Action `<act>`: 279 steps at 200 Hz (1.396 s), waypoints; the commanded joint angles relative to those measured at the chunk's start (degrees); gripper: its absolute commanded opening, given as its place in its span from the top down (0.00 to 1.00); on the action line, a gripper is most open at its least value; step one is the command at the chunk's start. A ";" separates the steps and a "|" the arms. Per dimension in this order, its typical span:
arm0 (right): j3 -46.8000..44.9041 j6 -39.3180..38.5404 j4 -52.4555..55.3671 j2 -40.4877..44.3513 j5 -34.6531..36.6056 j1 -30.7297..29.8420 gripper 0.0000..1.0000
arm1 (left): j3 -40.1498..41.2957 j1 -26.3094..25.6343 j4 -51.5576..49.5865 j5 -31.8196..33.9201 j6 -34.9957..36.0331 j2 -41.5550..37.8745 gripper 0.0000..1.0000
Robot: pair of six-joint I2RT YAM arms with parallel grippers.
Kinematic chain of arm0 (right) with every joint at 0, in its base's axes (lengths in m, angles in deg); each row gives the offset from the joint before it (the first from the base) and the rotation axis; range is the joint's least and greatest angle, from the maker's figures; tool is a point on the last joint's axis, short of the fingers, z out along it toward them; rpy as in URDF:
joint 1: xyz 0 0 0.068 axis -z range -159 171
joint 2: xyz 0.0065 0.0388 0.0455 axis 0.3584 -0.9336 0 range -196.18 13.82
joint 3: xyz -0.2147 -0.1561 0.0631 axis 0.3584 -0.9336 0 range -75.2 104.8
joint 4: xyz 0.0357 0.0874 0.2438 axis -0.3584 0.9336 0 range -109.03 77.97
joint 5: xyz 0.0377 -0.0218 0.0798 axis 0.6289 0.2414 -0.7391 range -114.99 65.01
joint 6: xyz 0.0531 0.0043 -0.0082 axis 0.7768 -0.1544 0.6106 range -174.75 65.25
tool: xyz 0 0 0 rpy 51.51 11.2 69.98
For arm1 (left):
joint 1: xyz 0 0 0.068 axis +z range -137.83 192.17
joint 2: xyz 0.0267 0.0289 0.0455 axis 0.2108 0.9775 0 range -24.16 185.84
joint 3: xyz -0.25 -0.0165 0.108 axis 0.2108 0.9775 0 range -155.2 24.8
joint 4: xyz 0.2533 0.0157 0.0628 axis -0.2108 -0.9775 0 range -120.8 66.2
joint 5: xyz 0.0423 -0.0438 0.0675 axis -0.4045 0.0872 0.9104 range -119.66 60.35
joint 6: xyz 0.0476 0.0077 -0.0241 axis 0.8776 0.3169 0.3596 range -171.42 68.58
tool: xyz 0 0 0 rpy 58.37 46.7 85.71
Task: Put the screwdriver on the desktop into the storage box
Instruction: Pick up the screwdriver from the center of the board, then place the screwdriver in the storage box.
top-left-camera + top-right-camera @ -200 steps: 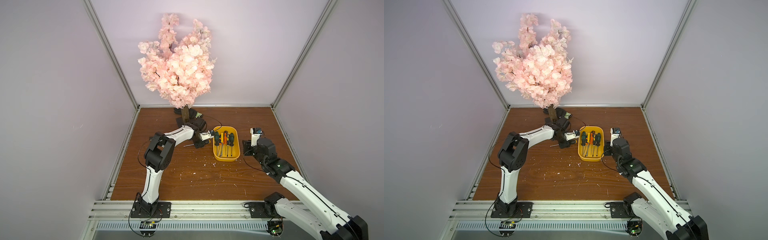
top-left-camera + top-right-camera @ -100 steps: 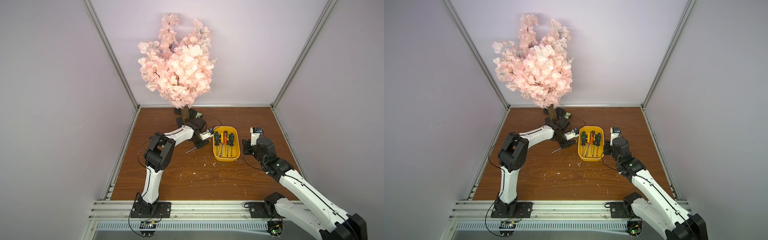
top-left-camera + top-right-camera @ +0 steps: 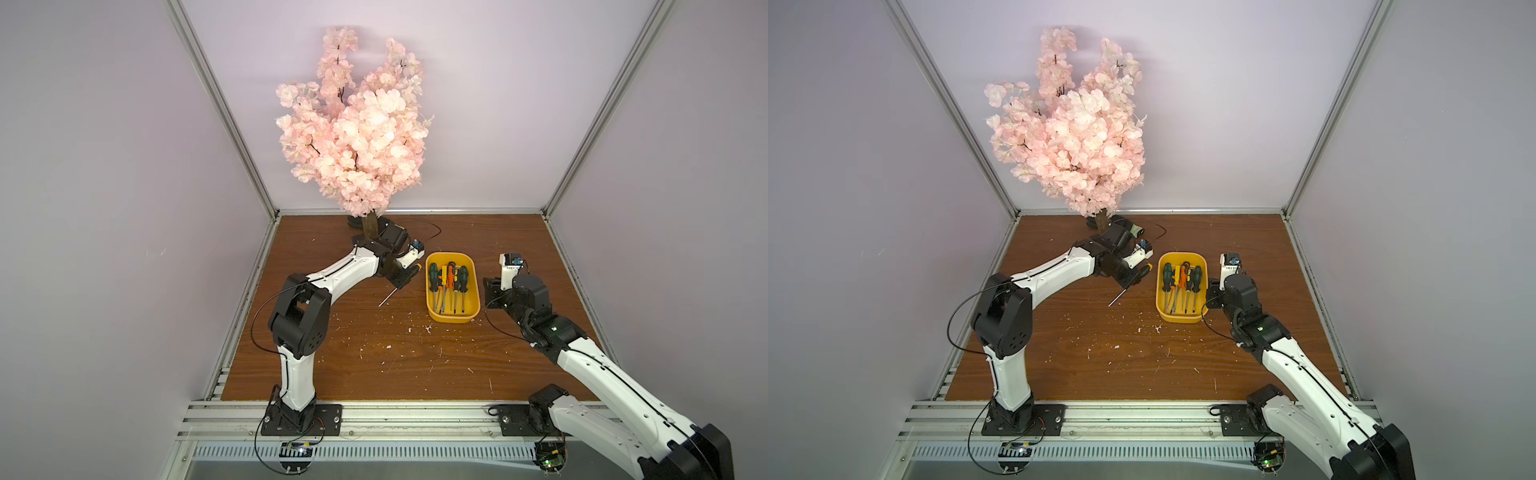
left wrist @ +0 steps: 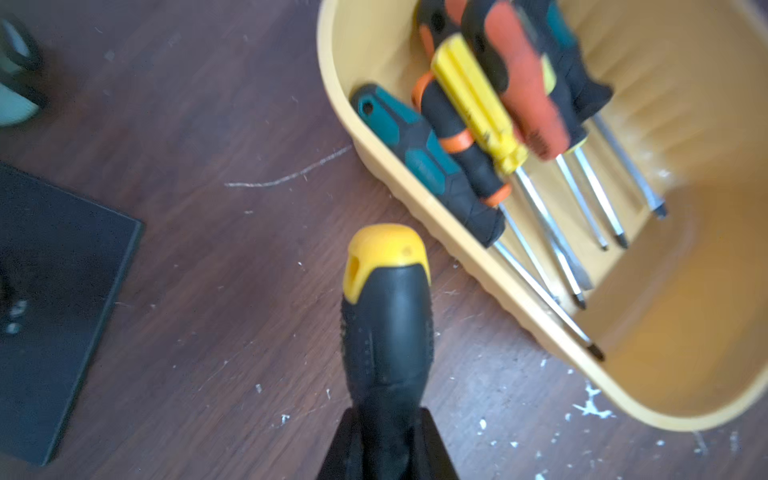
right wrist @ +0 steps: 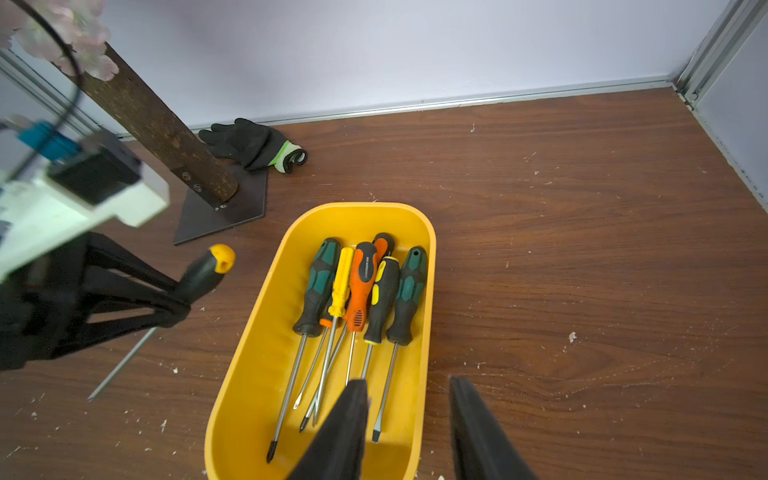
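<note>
Left gripper (image 4: 388,412): the jaws are closed on the black handle of the screwdriver (image 4: 386,324), with the fingers (image 4: 432,440) pressed against both sides of the lower grip. The yellow cap stands free beyond the fingertips. In both top views the tool is seen tilted, cap toward 2 o'clock and bare shaft (image 3: 386,298) slanting down toward 7 o'clock. Whether the tip touches the desktop (image 3: 374,353) cannot be told.

The held screwdriver is located just beside the storage box (image 3: 453,330), at its 9 o'clock side and outside the rim.

Right gripper (image 5: 409,382): the jaws are set narrowly apart and nothing is held. One finger (image 5: 345,432) is placed over the box interior and the opposite one over the board, so that the box wall at 3 o'clock lies between them.

Inside the yellow box several screwdrivers (image 5: 361,286) are laid side by side, handles toward 12 o'clock and tips toward 6 o'clock.

At 11 o'clock from the box a pink blossom tree (image 3: 357,133) is mounted on a dark base plate (image 5: 232,208), and a black glove (image 5: 249,143) with a green cuff is lying against the plate. White flecks (image 3: 409,330) are scattered over the board.
</note>
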State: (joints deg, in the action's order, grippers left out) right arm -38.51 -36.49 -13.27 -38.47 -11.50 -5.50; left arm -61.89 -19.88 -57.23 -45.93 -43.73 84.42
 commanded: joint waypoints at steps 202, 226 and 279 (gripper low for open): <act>-1.20 0.71 -2.20 2.41 1.36 0.29 0.61 | 3.17 -7.13 39.00 -5.22 -46.35 6.97 0.82; -1.43 0.67 -2.10 2.37 1.58 0.31 0.61 | 3.46 -7.46 38.29 -3.95 -46.45 8.42 0.81; -1.62 0.80 -1.61 3.07 1.97 0.39 0.61 | 3.26 -7.62 37.17 -2.67 -46.71 10.03 0.71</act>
State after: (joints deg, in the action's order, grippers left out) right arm -39.58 -35.94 -13.64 -36.51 -11.15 -5.44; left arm -57.72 -26.99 -19.26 -50.26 -90.53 93.95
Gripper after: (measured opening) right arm 0.387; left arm 0.262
